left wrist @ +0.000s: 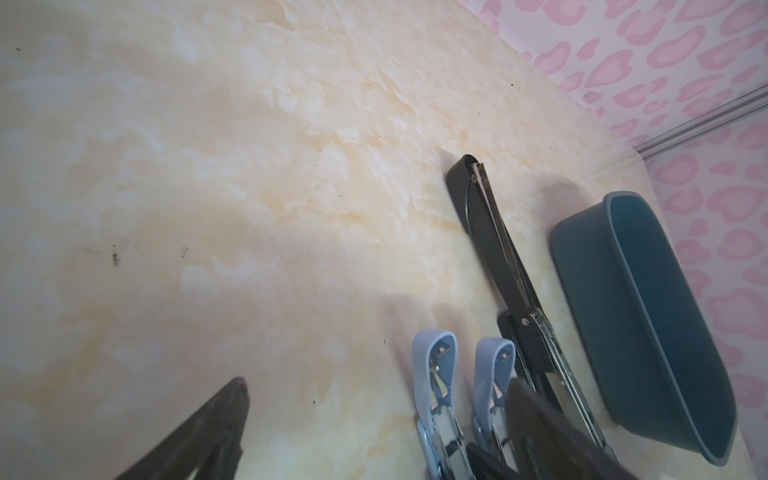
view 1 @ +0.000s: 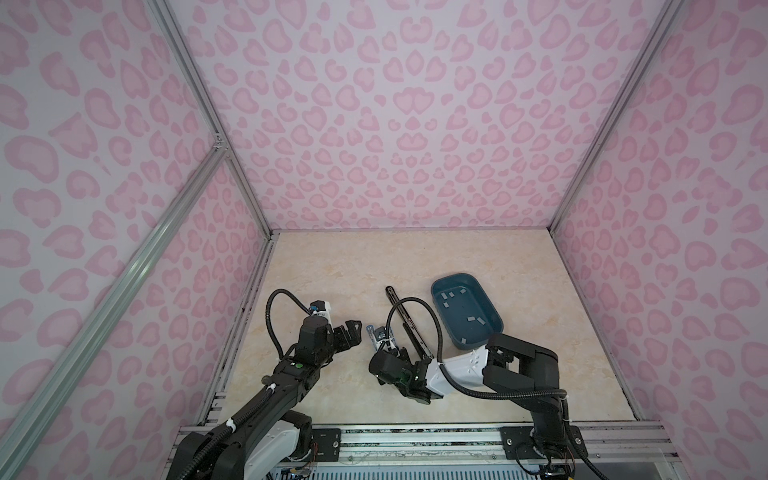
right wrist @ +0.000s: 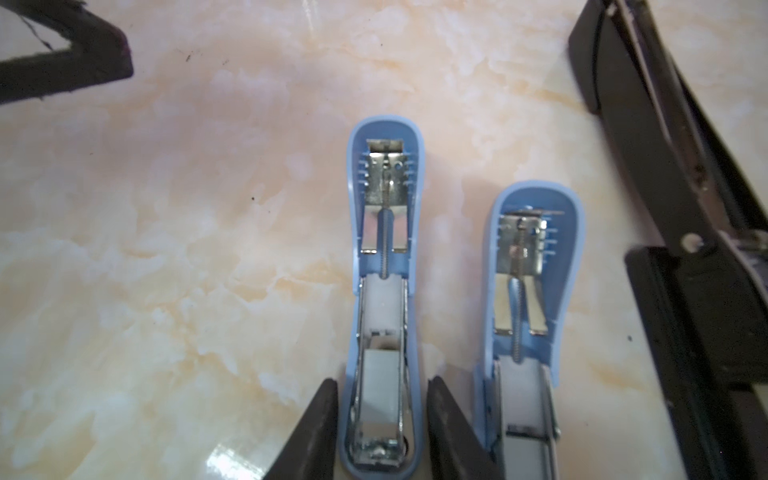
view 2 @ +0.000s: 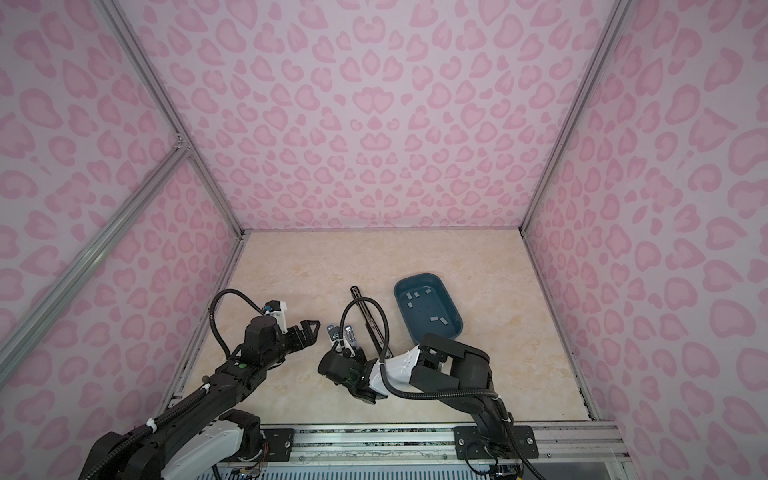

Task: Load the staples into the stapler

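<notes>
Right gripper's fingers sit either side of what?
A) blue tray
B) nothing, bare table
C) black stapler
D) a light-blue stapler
D: in the right wrist view the right gripper has its fingers flanking one light-blue stapler. The black stapler and the tray lie off to the side.

Bench cream marble; walls pink leopard-spot; tub teal w/ grey staples; nr tub, lt-blue staplers & black stapler.
</notes>
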